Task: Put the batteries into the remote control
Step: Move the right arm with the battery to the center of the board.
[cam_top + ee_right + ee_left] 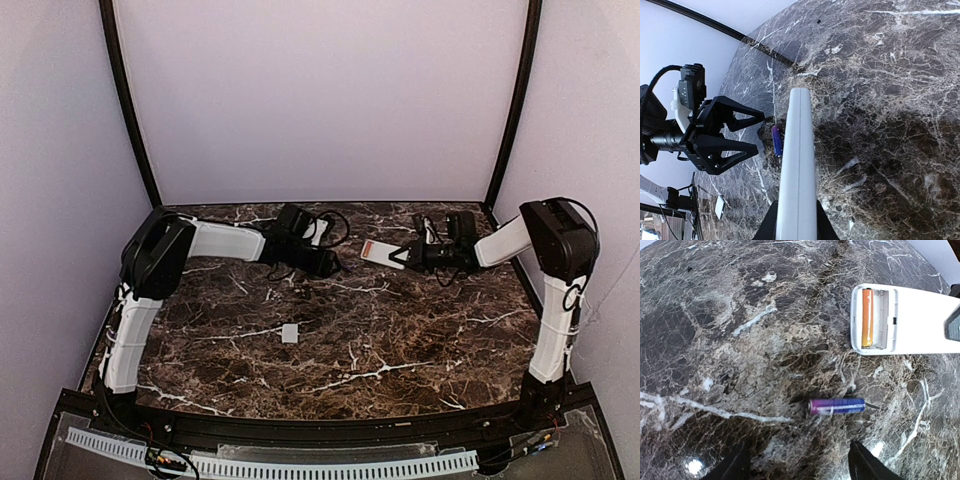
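Left wrist | orange battery (867, 317) in white remote (920, 322) | blue battery (836, 406) on marble (740, 340)

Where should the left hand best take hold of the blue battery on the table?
Grip the blue battery around its middle, from straight above, pinching its long sides. It lies flat on the table, clear of the remote control.

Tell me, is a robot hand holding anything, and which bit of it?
The right gripper pinches the remote control at the end away from its battery slot. The left gripper is open and holds nothing.
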